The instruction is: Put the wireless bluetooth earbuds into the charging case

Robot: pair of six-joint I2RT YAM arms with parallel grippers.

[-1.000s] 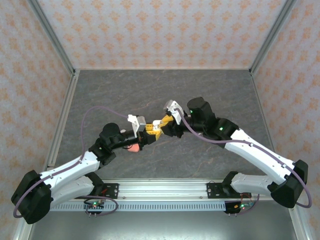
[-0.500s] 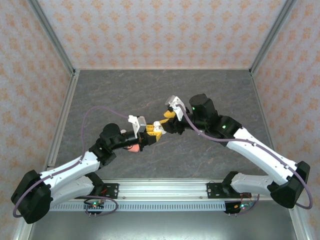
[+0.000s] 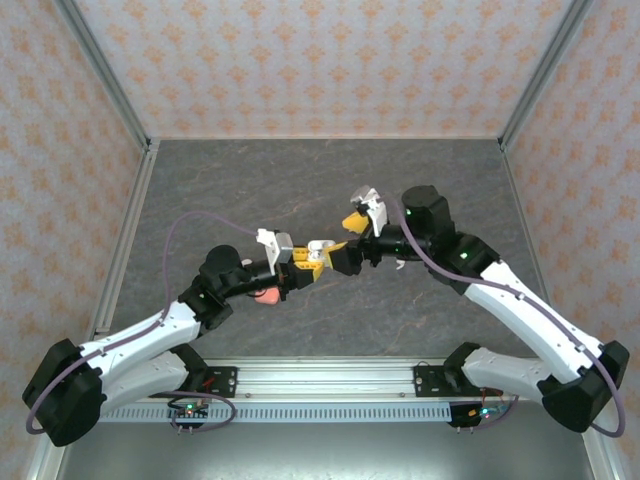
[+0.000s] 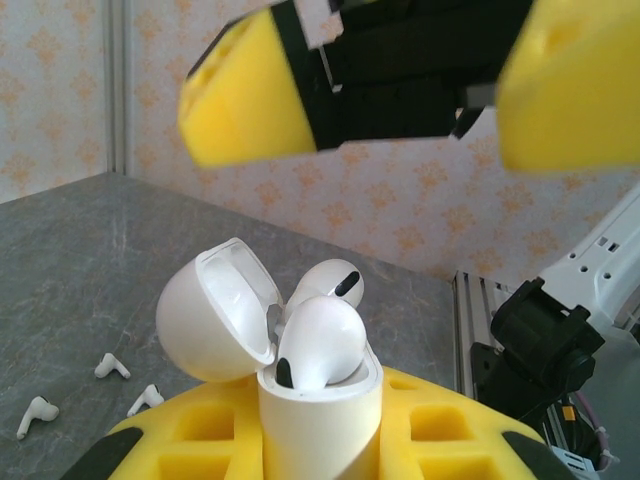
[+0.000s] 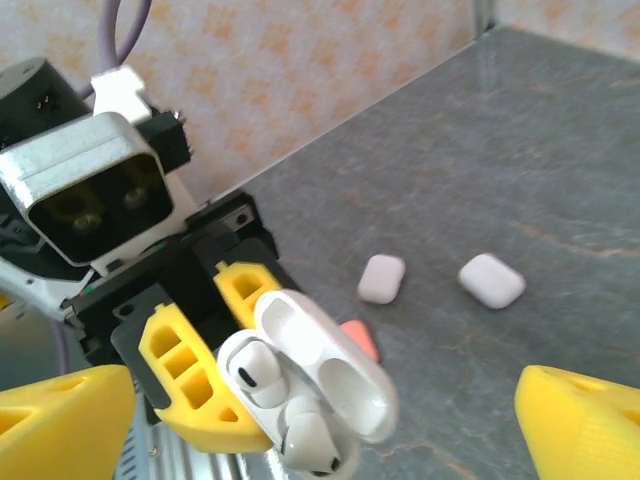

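My left gripper [image 3: 303, 260] is shut on the white charging case [image 3: 318, 247], holding it upright above the table. In the left wrist view the case [image 4: 320, 425] stands between my yellow fingers [image 4: 190, 440] with its lid [image 4: 215, 315] swung open. Two white earbuds [image 4: 320, 340] sit in its wells, heads sticking out. My right gripper [image 3: 347, 242] is open just right of the case, its fingers [image 4: 250, 95] spread wide and touching nothing. From the right wrist, the open case [image 5: 330, 385] and both earbuds [image 5: 255, 370] lie between my parted fingertips [image 5: 585, 430].
Two closed white cases [image 5: 382, 278] [image 5: 491, 280] and a pink case [image 5: 358, 338] lie on the grey table below. Loose white earbuds [image 4: 112, 367] [image 4: 38, 415] lie on the table right of the held case. The patterned walls stand at the back and sides.
My right gripper has opened wide and moved only slightly, staying close to the case. The left gripper has kept its hold without moving.
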